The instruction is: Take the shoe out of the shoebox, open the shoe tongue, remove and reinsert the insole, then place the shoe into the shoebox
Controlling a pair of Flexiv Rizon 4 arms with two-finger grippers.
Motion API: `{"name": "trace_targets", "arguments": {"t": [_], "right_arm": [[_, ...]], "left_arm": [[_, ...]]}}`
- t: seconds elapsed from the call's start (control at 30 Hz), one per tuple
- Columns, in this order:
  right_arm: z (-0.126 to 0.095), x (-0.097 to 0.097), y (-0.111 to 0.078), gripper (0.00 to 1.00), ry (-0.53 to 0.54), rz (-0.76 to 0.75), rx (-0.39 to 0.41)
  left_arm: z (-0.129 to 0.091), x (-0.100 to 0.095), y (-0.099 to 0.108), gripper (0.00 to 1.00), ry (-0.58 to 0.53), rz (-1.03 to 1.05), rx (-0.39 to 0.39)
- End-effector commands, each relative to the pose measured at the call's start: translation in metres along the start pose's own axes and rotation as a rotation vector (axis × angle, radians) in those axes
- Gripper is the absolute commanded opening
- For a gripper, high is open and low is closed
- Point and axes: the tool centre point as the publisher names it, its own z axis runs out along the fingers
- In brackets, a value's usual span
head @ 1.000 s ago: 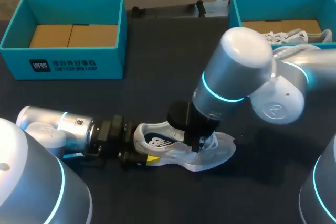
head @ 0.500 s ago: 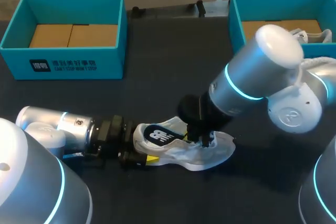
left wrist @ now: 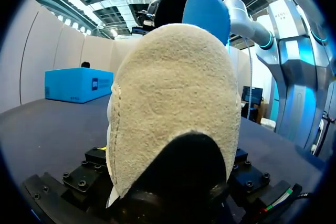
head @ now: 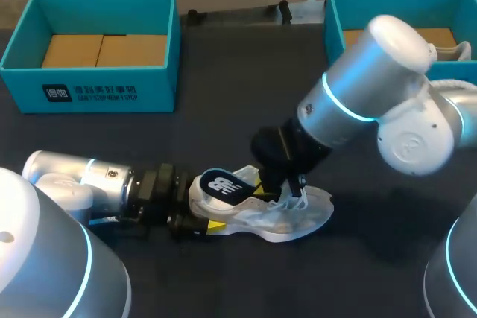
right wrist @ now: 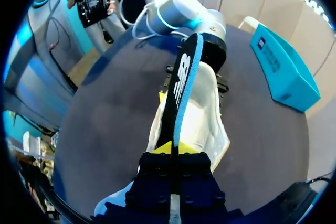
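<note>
White shoe lies around the middle of the table, long axis along the front edge, heel at my left gripper, toe toward the right. Whether the left gripper actually grips the heel I cannot tell. My right gripper is clamped on the insole, which runs from it toward my left arm, heel end lifted above the shoe's opening. 2 teal boxes, the left box and the right box, stand at the far corners, well apart from the shoe; nothing blocks the lift.
</note>
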Motion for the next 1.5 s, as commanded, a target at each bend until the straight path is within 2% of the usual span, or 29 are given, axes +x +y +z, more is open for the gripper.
{"name": "trace_targets", "arguments": {"t": [0.03, 0.23, 0.33, 0.37, 0.4, 0.43, 0.47, 0.5, 0.6, 0.63, 0.67, 0.77, 0.83, 0.87, 1.33, 1.4, 1.5], "right_arm": [[0.007, -0.011, 0.022, 0.0, 0.06, -0.033, 0.093], [0.009, -0.013, 0.037, 0.0, 0.092, -0.086, 0.137], [0.011, -0.014, 0.037, 0.01, 0.113, -0.088, 0.151], [0.012, -0.014, 0.038, 0.14, 0.126, -0.093, 0.149], [0.013, -0.014, 0.038, 0.17, 0.131, -0.093, 0.154], [0.013, -0.014, 0.038, 0.37, 0.128, -0.089, 0.155], [0.014, -0.014, 0.038, 0.45, 0.127, -0.087, 0.154], [0.012, -0.014, 0.038, 0.63, 0.113, -0.075, 0.158], [0.004, -0.014, 0.038, 0.78, 0.066, -0.035, 0.148], [0.0, -0.014, 0.037, 0.88, 0.046, -0.015, 0.139], [-0.002, -0.014, 0.036, 0.92, 0.037, -0.007, 0.142], [-0.009, -0.015, 0.036, 0.82, 0.019, 0.032, 0.132], [-0.012, -0.016, 0.037, 0.55, 0.018, 0.058, 0.125], [-0.014, -0.017, 0.038, 0.49, 0.019, 0.062, 0.122], [-0.003, -0.025, 0.04, 0.39, 0.145, 0.142, 0.08], [-0.001, -0.028, 0.04, 0.33, 0.16, 0.141, 0.073], [0.001, -0.029, 0.041, 0.11, 0.174, 0.143, 0.071]], "left_arm": [[0.0, 0.0, 0.0, 0.0, -0.001, 0.0, 0.0], [0.0, 0.0, 0.0, 0.0, -0.001, 0.0, 0.0], [0.0, 0.0, 0.0, 0.0, -0.001, 0.0, 0.0], [0.0, 0.0, 0.0, 0.0, -0.001, 0.0, 0.0], [0.0, 0.0, 0.0, 0.0, -0.001, 0.0, 0.0], [0.0, 0.0, 0.0, 0.0, -0.001, 0.0, 0.0], [0.0, 0.0, 0.0, 0.0, -0.001, 0.0, 0.0], [0.0, 0.0, 0.0, 0.0, -0.001, 0.0, 0.0], [0.0, 0.0, 0.0, 0.0, -0.001, 0.0, 0.0], [0.0, 0.0, 0.0, 0.0, -0.001, 0.0, 0.0], [0.0, 0.0, 0.0, 0.0, -0.001, 0.0, 0.0], [0.0, 0.0, 0.0, 0.0, -0.001, 0.0, 0.0], [0.0, 0.0, 0.0, 0.0, -0.001, 0.0, 0.0], [0.0, 0.0, 0.0, 0.0, -0.001, 0.0, 0.0], [0.0, 0.0, 0.0, 0.0, -0.001, 0.0, 0.0], [0.0, 0.0, 0.0, 0.0, -0.001, 0.0, 0.0], [0.0, 0.0, 0.0, 0.0, -0.001, 0.0, 0.0]]}}
